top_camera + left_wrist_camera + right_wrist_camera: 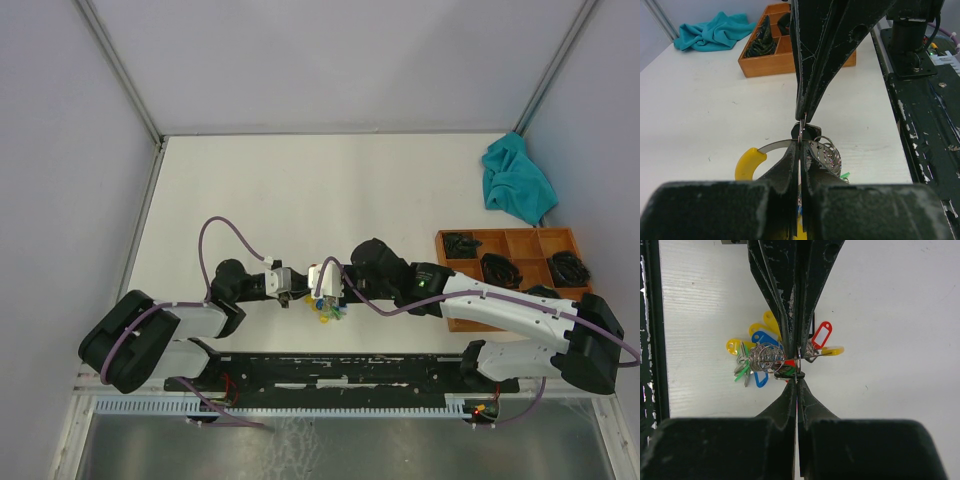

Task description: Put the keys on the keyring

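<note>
The keyring (pixel 765 357) hangs between the two grippers above the table, a silvery ring with a yellow sleeve (pixel 747 162) and a bunch of red, yellow, blue and green tags. My left gripper (pixel 801 145) is shut on the ring's metal band (pixel 775 146). My right gripper (pixel 797 381) meets it tip to tip and is shut on a small dark key (pixel 786 374) pressed against the ring. That key also shows in the left wrist view (pixel 813 132). In the top view the left gripper (pixel 290 291) and right gripper (pixel 318 288) touch, with the tags (pixel 328 312) below. The loose green-headed key is not distinguishable.
A wooden compartment tray (pixel 500 236) holding dark items stands at the right, also in the left wrist view (pixel 770 62). A teal cloth (pixel 515 180) lies at the back right. The black base rail (pixel 340 365) runs along the near edge.
</note>
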Controlling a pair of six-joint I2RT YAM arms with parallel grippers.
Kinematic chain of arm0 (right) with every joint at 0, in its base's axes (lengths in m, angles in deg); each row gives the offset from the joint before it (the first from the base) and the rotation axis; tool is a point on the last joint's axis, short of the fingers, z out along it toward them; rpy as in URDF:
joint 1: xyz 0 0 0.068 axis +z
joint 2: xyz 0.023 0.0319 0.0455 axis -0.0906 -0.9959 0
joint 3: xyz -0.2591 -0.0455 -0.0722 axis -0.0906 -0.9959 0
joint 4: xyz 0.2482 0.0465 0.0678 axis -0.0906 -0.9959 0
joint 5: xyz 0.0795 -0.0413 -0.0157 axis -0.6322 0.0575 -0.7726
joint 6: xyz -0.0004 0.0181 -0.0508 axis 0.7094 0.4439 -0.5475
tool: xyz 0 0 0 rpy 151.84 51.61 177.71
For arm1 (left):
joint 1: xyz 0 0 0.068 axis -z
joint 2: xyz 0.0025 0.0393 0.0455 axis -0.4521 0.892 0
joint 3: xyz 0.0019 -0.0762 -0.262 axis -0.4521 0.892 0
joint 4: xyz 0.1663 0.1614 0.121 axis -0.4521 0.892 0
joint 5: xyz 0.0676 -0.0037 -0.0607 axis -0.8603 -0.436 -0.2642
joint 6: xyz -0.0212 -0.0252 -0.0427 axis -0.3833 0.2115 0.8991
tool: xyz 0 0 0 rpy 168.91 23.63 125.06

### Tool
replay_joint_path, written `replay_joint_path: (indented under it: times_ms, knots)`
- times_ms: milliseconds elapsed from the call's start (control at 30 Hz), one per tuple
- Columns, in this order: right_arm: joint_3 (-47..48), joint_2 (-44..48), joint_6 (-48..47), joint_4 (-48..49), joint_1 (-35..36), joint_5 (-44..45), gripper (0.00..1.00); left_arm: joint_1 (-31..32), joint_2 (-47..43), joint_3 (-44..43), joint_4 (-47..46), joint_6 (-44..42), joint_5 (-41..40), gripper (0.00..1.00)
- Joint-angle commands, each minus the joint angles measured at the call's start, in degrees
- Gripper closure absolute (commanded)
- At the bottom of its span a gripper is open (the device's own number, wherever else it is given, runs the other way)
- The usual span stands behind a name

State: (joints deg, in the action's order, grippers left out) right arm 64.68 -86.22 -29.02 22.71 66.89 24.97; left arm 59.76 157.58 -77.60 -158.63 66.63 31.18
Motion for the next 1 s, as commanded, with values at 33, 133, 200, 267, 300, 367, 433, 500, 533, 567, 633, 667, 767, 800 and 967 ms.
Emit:
replay_joint_path:
  times_ms: [33, 133, 200, 267, 300, 367, 433, 500, 533, 567, 633, 667, 767, 800, 967]
  knots:
    - [1.61, 1.16, 0.87, 1.19, 0.29, 1.26, 0.99, 0.25, -1.05, -1.56, -1.75, 0.92, -0.79, 0.97]
    - [1.69, 1.16, 0.79, 1.19, 0.29, 1.32, 0.99, 0.25, -1.11, -1.58, -1.64, 0.9, -0.9, 0.97]
    - [1.68, 1.25, 0.8, 1.38, 0.28, 1.32, 0.99, 0.21, -1.04, -1.64, -1.71, 0.96, -0.75, 0.97]
    - [1.77, 1.2, 0.83, 1.48, 0.28, 1.32, 0.99, 0.29, -1.07, -1.64, -1.78, 0.93, -0.67, 0.97]
    - [1.77, 1.18, 0.84, 1.49, 0.27, 1.39, 0.99, 0.31, -1.05, -1.64, -1.78, 0.95, -0.67, 0.97]
    - [1.76, 1.18, 0.85, 1.49, 0.28, 1.36, 0.99, 0.27, -1.05, -1.64, -1.69, 0.92, -0.81, 0.97]
    - [1.83, 1.18, 0.87, 1.49, 0.31, 1.47, 0.99, 0.3, -1.04, -1.64, -1.75, 0.9, -0.73, 0.97]
    - [1.79, 1.37, 0.91, 1.51, 0.27, 1.65, 0.99, 0.27, -1.05, -1.57, -1.69, 0.92, -0.81, 0.97]
    - [1.74, 1.46, 0.94, 1.49, 0.3, 1.79, 0.99, 0.31, -1.11, -1.56, -1.72, 0.92, -0.8, 0.97]
    - [1.7, 1.52, 0.96, 1.49, 0.35, 1.96, 0.99, 0.3, -1.13, -1.56, -1.7, 0.9, -0.79, 0.97]
    - [1.58, 1.6, 0.93, 1.35, 0.3, 2.09, 0.99, 0.25, -1.07, -1.56, -1.69, 0.79, -0.86, 0.97]
    - [1.63, 1.55, 0.97, 1.38, 0.35, 2.03, 0.99, 0.3, -1.05, -1.58, -1.63, 0.83, -0.89, 0.97]
    - [1.62, 1.7, 0.99, 1.32, 0.3, 1.86, 0.99, 0.33, -1.0, -1.64, -1.66, 0.84, -0.85, 0.97]
    - [1.64, 1.65, 1.0, 1.4, 0.28, 1.77, 0.99, 0.29, -0.96, -1.64, -1.67, 0.79, -0.75, 0.97]
    - [1.85, 1.49, 0.95, 1.41, 0.31, 1.6, 0.99, 0.33, -0.89, -1.73, -1.65, 0.84, -0.46, 0.97]
